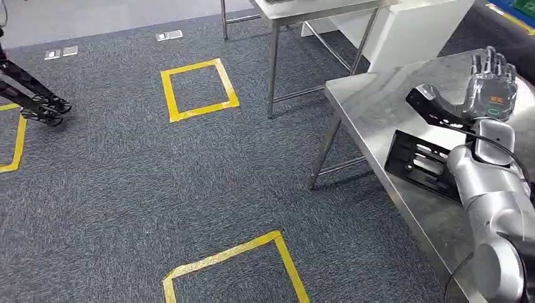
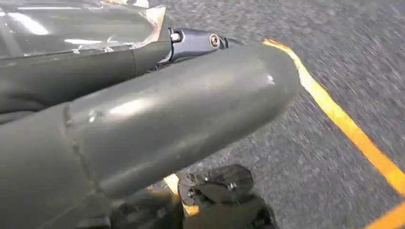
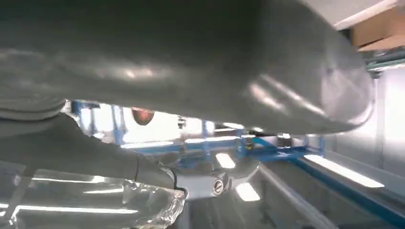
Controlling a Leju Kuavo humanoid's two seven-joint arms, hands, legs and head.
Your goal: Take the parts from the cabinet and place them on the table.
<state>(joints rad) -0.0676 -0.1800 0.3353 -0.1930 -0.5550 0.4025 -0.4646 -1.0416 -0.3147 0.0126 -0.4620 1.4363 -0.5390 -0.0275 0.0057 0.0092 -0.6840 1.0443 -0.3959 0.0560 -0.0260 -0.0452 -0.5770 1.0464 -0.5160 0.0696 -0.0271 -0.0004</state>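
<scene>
A flat black part (image 1: 419, 161) with cut-outs lies on the steel table (image 1: 372, 107), close to its front edge. My right hand (image 1: 489, 85) is raised just beyond the part, fingers pointing up and spread, thumb stretched out to the side, nothing in it. My right forearm crosses over the part's near end. The right wrist view looks up past the thumb (image 3: 191, 62) at ceiling lights. My left hand (image 2: 157, 119) hangs over the carpet, its thumb and a dark finger (image 2: 200, 43) stretched out and holding nothing.
A second steel table (image 1: 315, 12) and a white cabinet (image 1: 410, 31) stand behind. Yellow tape squares (image 1: 199, 88) mark the grey carpet, another (image 1: 240, 262) nearer me. Another robot's black legs stand at the far left. The carpet left of the table is open floor.
</scene>
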